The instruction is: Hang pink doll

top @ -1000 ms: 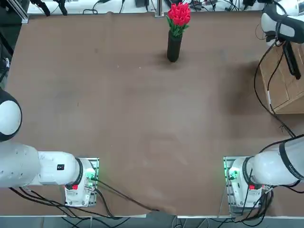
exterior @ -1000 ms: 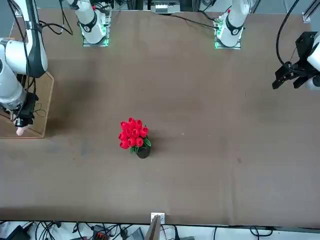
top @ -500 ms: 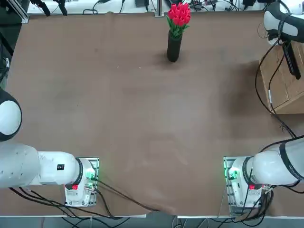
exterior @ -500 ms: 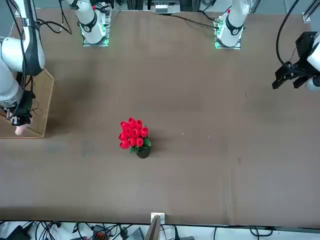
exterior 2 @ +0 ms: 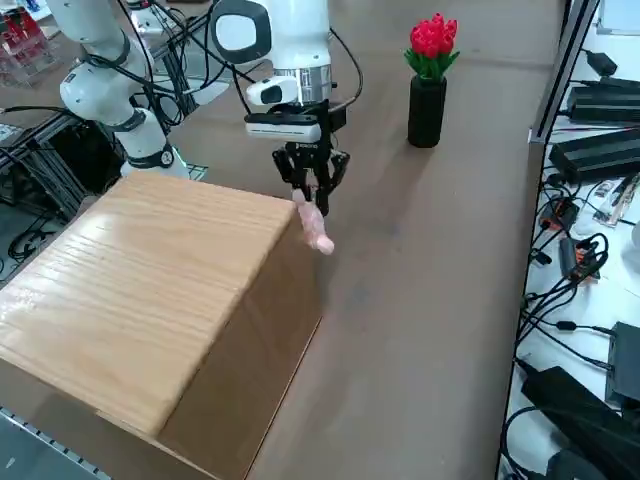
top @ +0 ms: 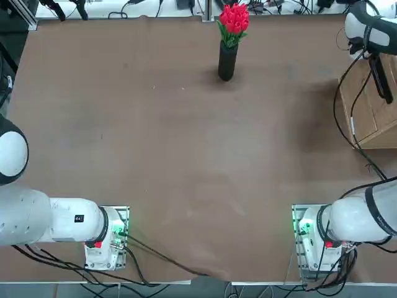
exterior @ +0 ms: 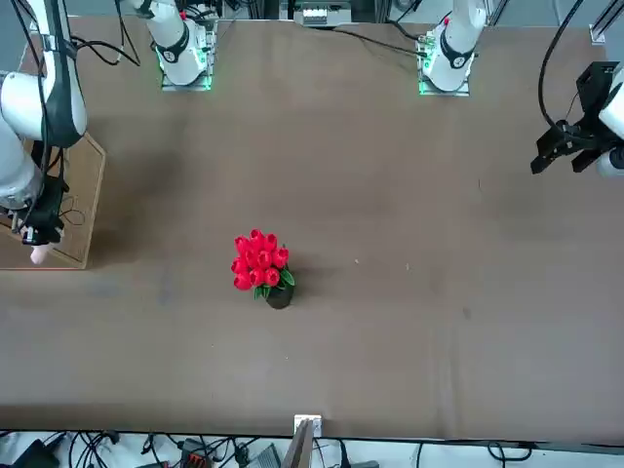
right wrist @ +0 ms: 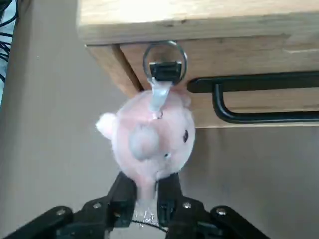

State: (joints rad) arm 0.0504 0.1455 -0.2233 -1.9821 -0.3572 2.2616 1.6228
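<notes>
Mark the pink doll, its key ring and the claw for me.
pink doll (right wrist: 149, 144): right wrist view, middle of its round body.
key ring (right wrist: 164, 56): right wrist view, on the metal loop, against the wooden box.
claw (right wrist: 145, 194): right wrist view, midway between its fingertips, at the doll's lower end.

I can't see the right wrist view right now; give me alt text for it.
The pink doll hangs by its ring at the wooden box edge, beside a black handle. The right tool flanks its lower tip.

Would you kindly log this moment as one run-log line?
right gripper: open, fingers flanking pink doll's lower end | doll: ring on black hook at wooden box | stage: releasing
</notes>
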